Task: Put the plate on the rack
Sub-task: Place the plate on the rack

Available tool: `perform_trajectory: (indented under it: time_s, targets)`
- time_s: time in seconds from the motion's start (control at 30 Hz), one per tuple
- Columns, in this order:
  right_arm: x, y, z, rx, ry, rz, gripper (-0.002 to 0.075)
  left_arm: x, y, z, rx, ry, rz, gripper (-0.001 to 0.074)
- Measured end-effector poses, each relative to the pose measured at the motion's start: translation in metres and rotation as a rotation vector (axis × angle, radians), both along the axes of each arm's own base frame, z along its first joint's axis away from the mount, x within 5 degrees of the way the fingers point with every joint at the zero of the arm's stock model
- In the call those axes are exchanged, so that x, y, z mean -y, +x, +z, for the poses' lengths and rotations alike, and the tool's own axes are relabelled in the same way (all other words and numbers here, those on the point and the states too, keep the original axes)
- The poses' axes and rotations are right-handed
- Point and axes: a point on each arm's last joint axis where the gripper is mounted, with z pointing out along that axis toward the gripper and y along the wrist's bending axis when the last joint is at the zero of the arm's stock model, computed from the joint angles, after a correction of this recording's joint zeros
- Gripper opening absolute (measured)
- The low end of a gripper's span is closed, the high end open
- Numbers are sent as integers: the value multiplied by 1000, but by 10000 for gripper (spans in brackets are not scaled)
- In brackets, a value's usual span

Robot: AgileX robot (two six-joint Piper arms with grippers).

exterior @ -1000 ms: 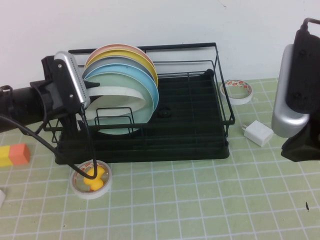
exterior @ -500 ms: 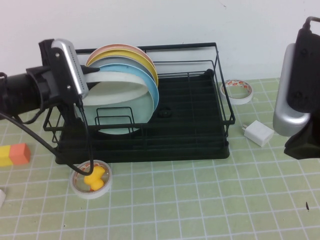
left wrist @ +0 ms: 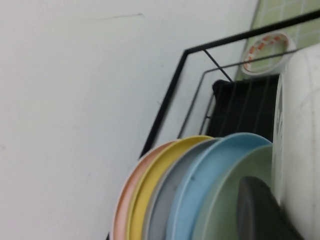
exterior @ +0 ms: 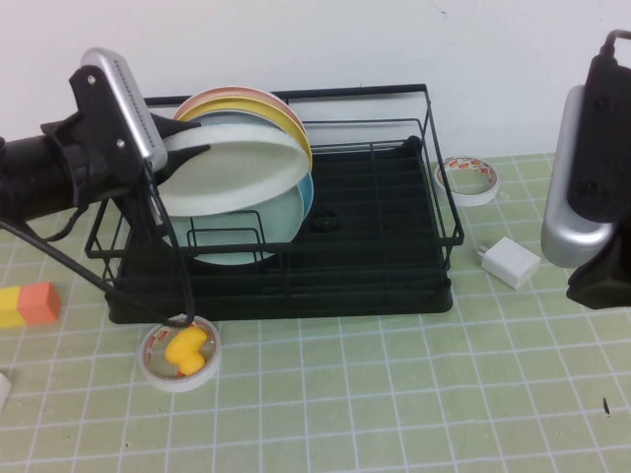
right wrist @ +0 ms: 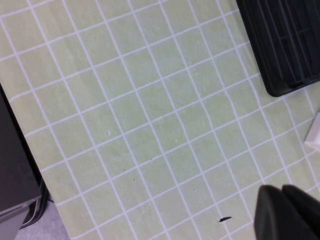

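The black wire rack [exterior: 385,251] stands at the back of the table. Several coloured plates stand upright in its left slots, among them yellow [exterior: 286,118], light blue [exterior: 307,192] and mint-green [exterior: 271,225]. My left gripper [exterior: 180,163] is shut on the left rim of the white plate [exterior: 237,169] and holds it tilted above the rack's left part, in front of the coloured plates. In the left wrist view, a dark finger [left wrist: 255,210] presses against the white plate [left wrist: 300,130]. My right gripper [right wrist: 290,212] is shut and empty above the mat at the right.
A tape roll [exterior: 468,180] and a white charger [exterior: 510,262] lie right of the rack. A tape roll holding a yellow duck [exterior: 181,355] lies in front of the rack's left corner. An orange and yellow block [exterior: 28,304] sits at the far left.
My left gripper has risen and drawn back to the left, and the white plate has lifted and tilted from nearly flat to more upright. The right arm has barely moved.
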Motion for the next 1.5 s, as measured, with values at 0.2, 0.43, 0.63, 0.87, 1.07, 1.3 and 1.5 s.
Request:
perform_trajectory:
  time_s: [0.2,0.43,0.63,0.87,1.07,1.3,1.5]
  targets:
    - [0,0,0,0,1,-2,0,-3,2,-6,1,73,23,109]
    - [0,0,0,4,1,-2,0,-3,9,-13,31,84,15,109]
    - [0,1,1,13,6,-3,0,1,12,-22,8,50,-17,109]
    - [0,1,1,15,7,-3,0,-2,21,-40,-38,95,12,109]
    - [0,1,1,15,7,-3,0,-3,22,-42,-47,99,24,109]
    - [0,1,1,15,7,-3,0,-5,23,-42,-90,57,74,267]
    - [0,0,0,2,-2,-2,0,-6,24,-41,-100,42,90,430]
